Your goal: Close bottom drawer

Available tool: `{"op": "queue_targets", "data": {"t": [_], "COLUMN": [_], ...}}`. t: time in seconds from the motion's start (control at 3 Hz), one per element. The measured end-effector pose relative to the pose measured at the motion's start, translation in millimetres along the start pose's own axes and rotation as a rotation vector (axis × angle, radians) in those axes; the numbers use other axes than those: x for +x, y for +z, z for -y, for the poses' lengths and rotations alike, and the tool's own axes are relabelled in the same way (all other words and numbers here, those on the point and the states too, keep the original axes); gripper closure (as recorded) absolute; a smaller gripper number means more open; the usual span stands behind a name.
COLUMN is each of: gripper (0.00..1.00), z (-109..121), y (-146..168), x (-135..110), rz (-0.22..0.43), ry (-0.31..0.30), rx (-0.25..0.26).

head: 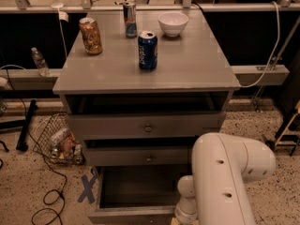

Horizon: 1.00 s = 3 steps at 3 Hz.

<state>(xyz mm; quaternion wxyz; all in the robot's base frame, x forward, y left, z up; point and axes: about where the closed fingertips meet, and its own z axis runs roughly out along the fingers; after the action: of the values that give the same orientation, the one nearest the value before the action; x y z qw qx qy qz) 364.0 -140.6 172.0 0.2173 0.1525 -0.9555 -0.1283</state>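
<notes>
Three grey drawers sit in the table (187, 64), and the bottom drawer (136, 191) is pulled out farthest. Its dark inside is open to view and its front panel lies at the lower edge of the camera view. The robot's white arm (225, 182) bends down by the right end of that panel, probably so it can push the panel inward. Its pincer hangs past the wrist, below the edge of the view, so I cannot tell whether it is spread or pressed together. The two upper drawers stand slightly ajar, and the task does not concern them.
</notes>
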Motion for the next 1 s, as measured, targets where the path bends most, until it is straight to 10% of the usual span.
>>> {"op": "queue_targets", "data": {"t": [1.0], "gripper": [1.0], "z": [3], "y": [-4], "x": [-29], "rz": [0.196], "ry": [-0.044], "rx": [0.055]}}
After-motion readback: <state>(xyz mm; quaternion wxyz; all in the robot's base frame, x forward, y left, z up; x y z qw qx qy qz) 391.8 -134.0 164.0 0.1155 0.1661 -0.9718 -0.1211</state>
